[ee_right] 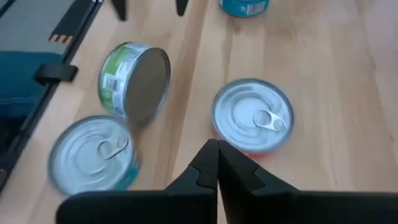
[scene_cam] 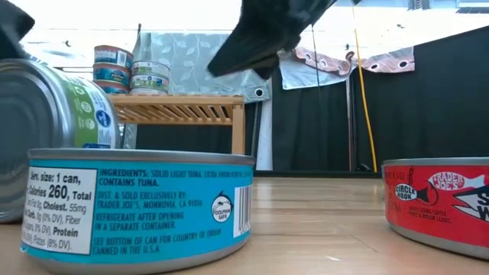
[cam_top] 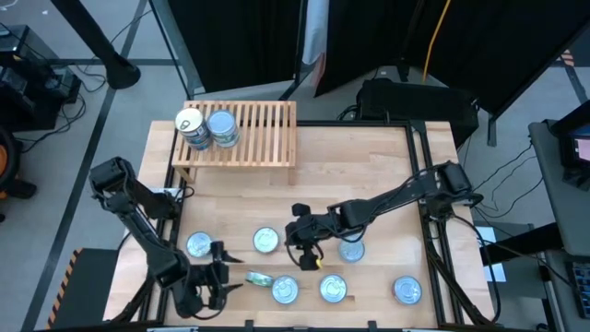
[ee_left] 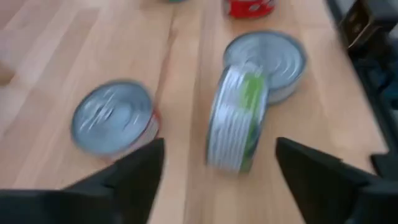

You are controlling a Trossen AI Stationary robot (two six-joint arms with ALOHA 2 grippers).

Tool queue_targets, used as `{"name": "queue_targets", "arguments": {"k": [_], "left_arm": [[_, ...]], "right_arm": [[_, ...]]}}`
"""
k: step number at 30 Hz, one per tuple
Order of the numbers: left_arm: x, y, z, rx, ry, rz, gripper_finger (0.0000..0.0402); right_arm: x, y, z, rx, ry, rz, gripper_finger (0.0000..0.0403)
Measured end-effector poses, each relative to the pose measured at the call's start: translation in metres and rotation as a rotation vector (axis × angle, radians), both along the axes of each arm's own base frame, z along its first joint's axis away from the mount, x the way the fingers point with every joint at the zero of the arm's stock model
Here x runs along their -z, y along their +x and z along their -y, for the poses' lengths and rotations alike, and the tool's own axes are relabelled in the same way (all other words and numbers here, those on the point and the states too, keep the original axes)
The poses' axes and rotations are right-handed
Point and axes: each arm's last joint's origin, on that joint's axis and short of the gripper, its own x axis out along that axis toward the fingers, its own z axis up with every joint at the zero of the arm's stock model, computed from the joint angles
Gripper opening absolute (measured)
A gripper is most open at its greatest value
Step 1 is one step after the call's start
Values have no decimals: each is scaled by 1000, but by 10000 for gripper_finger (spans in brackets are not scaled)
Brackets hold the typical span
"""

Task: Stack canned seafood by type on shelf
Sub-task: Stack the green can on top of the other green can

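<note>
A: Left wrist view: left gripper (ee_left: 214, 177) jaws spread wide, empty. The green-labelled can (ee_left: 238, 118) stands on edge at 12 o'clock, axis level across the jaws.

B: Right gripper (ee_right: 217, 165) is closed, empty, farther off. The shelf (cam_top: 267, 129) lies far at 12 o'clock; the tabletop between is open.

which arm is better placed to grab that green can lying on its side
Left. The left gripper is open, with the tipped green-labelled can lying just ahead between its fingers. The right gripper is shut and sits farther off, beside the upright cans mid-table.
</note>
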Motion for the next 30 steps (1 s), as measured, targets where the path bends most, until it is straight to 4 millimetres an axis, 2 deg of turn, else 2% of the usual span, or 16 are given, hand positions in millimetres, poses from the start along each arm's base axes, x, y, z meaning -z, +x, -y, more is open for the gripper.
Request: {"name": "queue_targets", "arguments": {"k": [3, 5, 9, 15, 22, 30], "left_arm": [[-3, 10, 1, 42, -19, 23, 360], [-4, 13, 2, 69, -30, 22, 373], [-3, 17, 0, 99, -57, -20, 373], [9, 24, -5, 93, -19, -58, 352], [16, 26, -5, 134, 28, -93, 293], [10, 27, -6, 180, 139, -61, 161]], "right_arm": [[-9, -10, 2, 20, 12, -46, 0], [-11, -13, 1, 27, 20, -60, 0], [-12, -17, -3, 12, 10, -78, 0], [-11, -17, -4, 2, 3, -84, 0], [-11, -18, -4, 0, -1, -87, 0], [-10, -18, -4, -7, -11, -96, 0]]}}
